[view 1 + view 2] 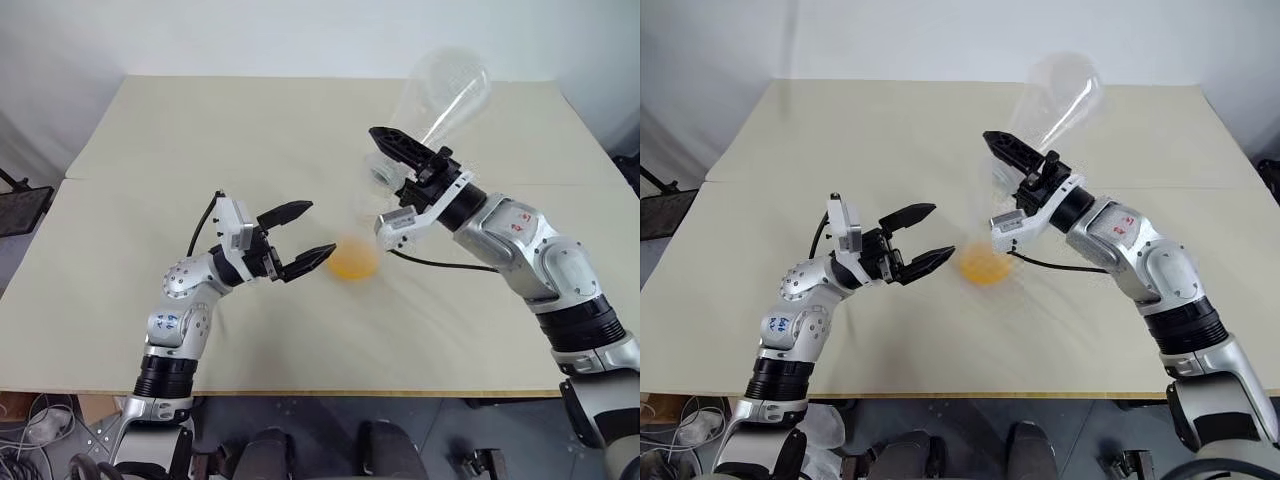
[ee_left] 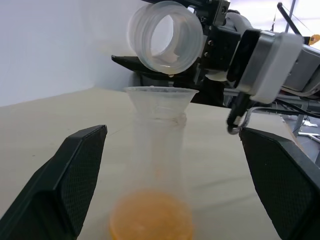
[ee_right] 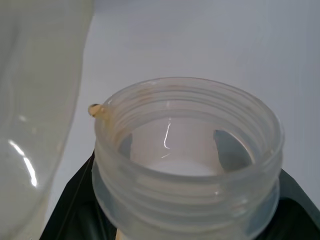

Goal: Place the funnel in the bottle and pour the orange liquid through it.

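The bottle (image 2: 159, 165) stands upright on the table with the orange liquid (image 1: 354, 258) pooled in its base. The clear funnel (image 2: 160, 100) sits in its neck. My left gripper (image 1: 308, 235) is open just left of the bottle, its fingers (image 2: 82, 170) flanking it without touching. My right gripper (image 1: 385, 160) is shut on the neck of a larger clear flask (image 1: 445, 95). That flask is tipped bottom-up and looks empty. Its mouth (image 2: 165, 42) hangs just above the funnel, with an orange drop (image 3: 95, 110) on the lip.
The beige table (image 1: 200, 130) stretches wide on all sides, with a seam running across its middle. A black cable (image 1: 450, 265) hangs under my right wrist. A dark object (image 1: 20, 205) stands beyond the table's left edge.
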Tool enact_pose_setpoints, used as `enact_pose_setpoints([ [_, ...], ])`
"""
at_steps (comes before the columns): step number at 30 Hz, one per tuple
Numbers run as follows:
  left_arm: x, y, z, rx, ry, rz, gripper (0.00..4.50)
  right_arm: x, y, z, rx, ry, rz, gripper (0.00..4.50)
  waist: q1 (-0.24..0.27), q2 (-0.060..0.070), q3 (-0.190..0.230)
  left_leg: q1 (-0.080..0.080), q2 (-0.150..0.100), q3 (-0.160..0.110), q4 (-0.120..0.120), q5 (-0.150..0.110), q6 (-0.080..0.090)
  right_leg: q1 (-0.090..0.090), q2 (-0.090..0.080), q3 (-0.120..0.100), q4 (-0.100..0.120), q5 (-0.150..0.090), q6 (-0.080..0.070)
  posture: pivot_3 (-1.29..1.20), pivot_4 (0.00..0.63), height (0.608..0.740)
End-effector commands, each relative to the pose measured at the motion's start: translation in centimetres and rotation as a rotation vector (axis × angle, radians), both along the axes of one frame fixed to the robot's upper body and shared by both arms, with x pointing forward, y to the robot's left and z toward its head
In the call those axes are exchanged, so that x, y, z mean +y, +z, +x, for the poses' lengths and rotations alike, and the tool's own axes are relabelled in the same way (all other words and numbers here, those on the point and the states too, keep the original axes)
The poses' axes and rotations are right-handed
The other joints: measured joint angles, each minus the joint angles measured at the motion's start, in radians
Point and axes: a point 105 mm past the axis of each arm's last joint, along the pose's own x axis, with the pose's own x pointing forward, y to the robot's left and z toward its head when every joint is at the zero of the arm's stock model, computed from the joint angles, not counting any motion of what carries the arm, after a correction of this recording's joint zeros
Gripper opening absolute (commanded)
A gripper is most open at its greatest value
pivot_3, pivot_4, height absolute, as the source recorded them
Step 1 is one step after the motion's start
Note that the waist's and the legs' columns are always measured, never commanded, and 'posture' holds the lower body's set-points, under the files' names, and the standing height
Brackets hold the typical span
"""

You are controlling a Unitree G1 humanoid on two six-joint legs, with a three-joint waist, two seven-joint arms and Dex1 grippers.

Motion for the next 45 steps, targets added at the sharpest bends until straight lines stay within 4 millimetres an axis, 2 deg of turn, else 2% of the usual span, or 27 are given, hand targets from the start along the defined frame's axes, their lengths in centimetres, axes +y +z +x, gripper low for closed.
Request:
enact_pose_setpoints([
  [1, -0.2, 1.1, -0.3, -0.054, -0.013, -0.008, 4.50, -0.8, 1.7, -0.6, -0.033, 0.000, 0.040, 2.48, 0.000, 0.000, 0.000, 0.000, 0.000, 0.000, 0.000, 0.000, 0.000, 0.000, 0.000, 0.000, 0.000, 0.000, 0.000, 0.00, 0.150, 0.740],
  [9, -0.1, 1.0, -0.4, -0.049, -0.013, -0.004, 4.50, -3.9, 5.1, -0.9, 0.126, -0.006, 0.383, 2.48, 0.001, 0.000, 0.000, 0.000, 0.000, 0.000, 0.000, 0.000, 0.000, 0.000, 0.000, 0.000, 0.000, 0.000, 0.000, 0.00, 0.150, 0.740],
  [12, 0.0, 0.9, -0.4, -0.046, -0.011, -0.001, 4.50, -6.1, 6.1, -1.1, 0.223, -0.004, 0.551, 2.48, 0.002, 0.000, 0.000, 0.000, 0.000, -0.001, 0.000, 0.000, 0.000, 0.000, 0.000, 0.000, 0.000, 0.000, 0.000, 0.00, 0.150, 0.740],
  [15, 0.0, 0.9, -0.4, -0.046, -0.009, 0.001, 4.50, -8.0, 6.0, -1.2, 0.362, -0.007, 0.692, 2.48, 0.003, 0.000, 0.000, 0.000, 0.000, 0.000, 0.000, 0.000, 0.000, 0.001, 0.000, 0.000, 0.000, 0.000, 0.000, 0.00, 0.150, 0.740],
  [17, 0.2, 0.8, -0.4, -0.043, -0.007, 0.005, 4.50, -10.6, 4.4, -1.4, 0.582, -0.033, 0.804, 2.48, 0.006, 0.000, 0.000, 0.000, 0.000, 0.000, 0.000, 0.000, 0.000, 0.001, 0.000, -0.001, 0.000, 0.000, 0.000, 0.00, 0.150, 0.740],
  [19, 0.2, 0.8, -0.3, -0.041, -0.006, 0.007, 4.50, -12.4, 3.0, -2.1, 0.710, -0.031, 0.906, 2.48, 0.011, 0.000, 0.000, 0.000, 0.000, 0.000, 0.000, 0.000, 0.000, 0.003, 0.000, -0.003, 0.000, 0.000, 0.000, 0.00, 0.150, 0.740],
  [26, -0.1, 0.7, -0.2, -0.037, -0.022, 0.005, 4.50, -17.9, -1.5, -2.8, 0.918, -0.016, 1.257, 2.48, 0.010, 0.000, 0.000, 0.001, 0.000, 0.001, 0.000, 0.000, 0.000, 0.003, 0.000, -0.002, -0.001, 0.000, 0.000, 0.00, 0.150, 0.740],
  [28, -0.2, 0.8, -0.2, -0.036, -0.026, 0.003, 4.50, -19.6, -1.7, -2.8, 0.871, 0.008, 1.370, 2.48, 0.007, 0.000, 0.000, 0.001, -0.001, 0.002, 0.000, 0.000, 0.000, 0.003, 0.000, -0.002, -0.001, 0.000, 0.000, 0.00, 0.150, 0.740],
  [29, -0.3, 0.8, -0.2, -0.036, -0.030, 0.002, 4.50, -21.2, -1.8, -2.8, 0.792, -0.007, 1.417, 2.48, 0.006, 0.000, 0.000, 0.001, -0.001, 0.003, 0.000, 0.000, 0.000, 0.003, 0.000, -0.002, -0.001, 0.000, 0.000, 0.00, 0.150, 0.740],
  [32, -0.4, 0.8, -0.2, -0.037, -0.032, 0.001, 4.50, -25.2, -3.7, -2.9, 0.701, -0.109, 1.523, 2.48, 0.006, 0.000, 0.000, 0.001, -0.001, 0.004, 0.000, 0.000, 0.000, 0.003, 0.000, -0.002, -0.001, 0.000, 0.000, 0.00, 0.150, 0.740],
  [35, -0.1, 0.8, -0.2, -0.036, -0.026, 0.003, 4.50, -28.0, -5.7, -3.2, 0.658, -0.177, 1.628, 2.48, 0.007, 0.000, 0.000, 0.001, -0.001, 0.005, 0.000, 0.000, 0.000, 0.003, 0.000, -0.002, -0.001, 0.000, 0.000, 0.00, 0.150, 0.740],
  [39, -0.1, 0.8, -0.3, -0.036, -0.025, 0.005, 4.50, -29.5, -8.0, -3.4, 0.670, -0.198, 1.744, 2.48, 0.006, 0.000, 0.000, 0.002, 0.000, 0.005, 0.000, 0.000, 0.000, 0.004, 0.000, -0.003, -0.001, 0.000, 0.000, 0.00, 0.150, 0.740],
  [41, 0.0, 0.9, -0.3, -0.038, -0.022, 0.006, 4.50, -29.7, -8.3, -3.6, 0.670, -0.204, 1.752, 2.48, 0.006, 0.000, 0.000, 0.003, 0.000, 0.005, 0.000, 0.000, 0.000, 0.005, 0.000, -0.003, -0.002, 0.000, 0.000, 0.00, 0.150, 0.740],
  [43, 0.2, 1.0, -0.2, -0.038, -0.017, 0.009, 4.50, -29.6, -8.0, -3.8, 0.669, -0.179, 1.759, 3.25, 0.009, 0.000, 0.000, 0.003, 0.000, 0.004, 0.000, 0.000, 0.000, 0.007, 0.000, -0.003, -0.002, 0.000, 0.000, 0.00, 0.150, 0.740],
  [45, 0.7, 1.2, -0.1, -0.039, -0.009, 0.015, 4.50, -29.3, -6.8, -4.3, 0.665, -0.130, 1.736, 3.85, 0.012, 0.000, 0.000, 0.003, -0.001, 0.003, 0.000, 0.000, 0.000, 0.007, 0.000, -0.003, -0.002, 0.000, 0.000, 0.00, 0.150, 0.740],
])
